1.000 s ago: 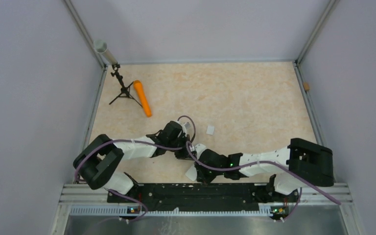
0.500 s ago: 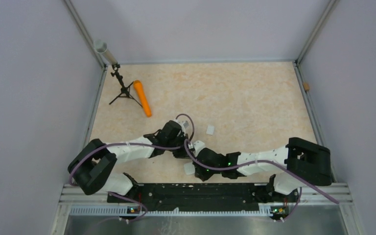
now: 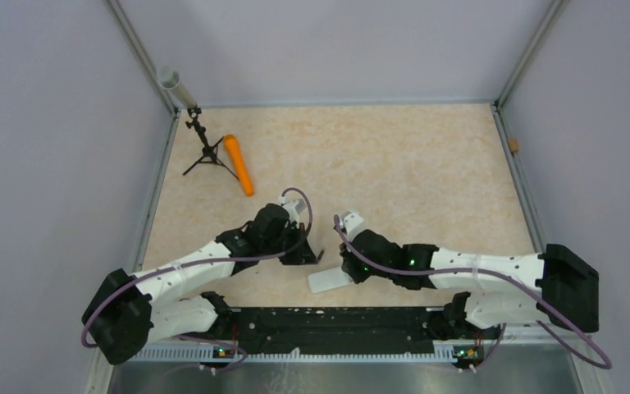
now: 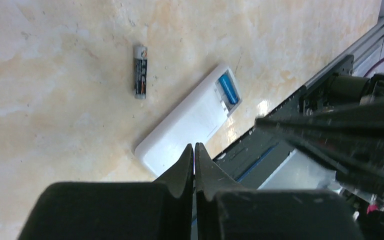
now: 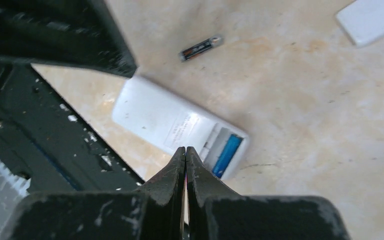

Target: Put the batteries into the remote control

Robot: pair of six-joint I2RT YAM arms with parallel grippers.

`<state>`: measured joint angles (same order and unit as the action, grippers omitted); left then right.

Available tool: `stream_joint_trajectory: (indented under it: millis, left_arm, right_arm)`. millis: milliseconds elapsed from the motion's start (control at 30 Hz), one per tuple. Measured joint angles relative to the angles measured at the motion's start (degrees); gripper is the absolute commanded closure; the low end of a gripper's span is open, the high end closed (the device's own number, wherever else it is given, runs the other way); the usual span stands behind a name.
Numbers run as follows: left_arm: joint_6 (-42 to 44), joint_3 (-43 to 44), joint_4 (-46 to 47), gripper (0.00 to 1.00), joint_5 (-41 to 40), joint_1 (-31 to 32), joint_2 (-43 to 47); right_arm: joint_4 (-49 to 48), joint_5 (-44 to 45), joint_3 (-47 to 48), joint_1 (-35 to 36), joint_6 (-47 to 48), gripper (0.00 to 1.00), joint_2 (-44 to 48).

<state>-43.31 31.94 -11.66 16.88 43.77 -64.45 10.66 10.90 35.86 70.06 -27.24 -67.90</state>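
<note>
The white remote control (image 4: 190, 122) lies back up near the table's front edge, also seen in the top view (image 3: 328, 281) and the right wrist view (image 5: 170, 117). Its open battery recess holds a blue battery (image 4: 228, 88) (image 5: 227, 155). A dark battery (image 4: 140, 70) (image 5: 201, 48) lies loose on the table a little beyond the remote. My left gripper (image 4: 194, 146) (image 3: 317, 256) is shut and empty, hovering over the remote's plain end. My right gripper (image 5: 185, 149) (image 3: 347, 272) is shut and empty too, just above the remote beside the recess.
A flat white piece (image 5: 372, 17) lies farther out on the table. An orange cylinder (image 3: 239, 164), a small black tripod (image 3: 205, 152) and a white tube (image 3: 172, 82) stand at the far left. The black mounting rail (image 3: 336, 320) runs just in front of the remote.
Both arms have risen from where they met over the remote, the right one also moving farther out. The remote now lies mostly uncovered near the rail.
</note>
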Motion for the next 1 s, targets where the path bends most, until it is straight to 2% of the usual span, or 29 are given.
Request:
stream_joint_trajectory:
  millis: [167, 400, 667, 1000]
  left_arm:
    - [1.84, -1.57, -2.99, 1.00, 4.28, 0.24, 3.28]
    - [4.33, -1.62, -6.93, 1.00, 7.80, 3.56, 4.17]
    - [4.48, -1.62, -9.20, 1.00, 7.23, 9.33, -0.55]
    - [3.78, -1.62, -8.35, 1.00, 4.68, 12.37, -6.23]
  right_arm:
    - [3.04, -0.28, 2.58, -4.87, 3.26, 1.00, -0.44]
    - [4.02, -3.67, 7.34, -10.10, 5.86, 1.00, -7.80]
    - [3.91, -7.69, 9.22, -11.91, 6.62, 1.00, -16.39]
    - [2.54, -10.58, 9.27, -13.92, 5.81, 1.00, -19.67]
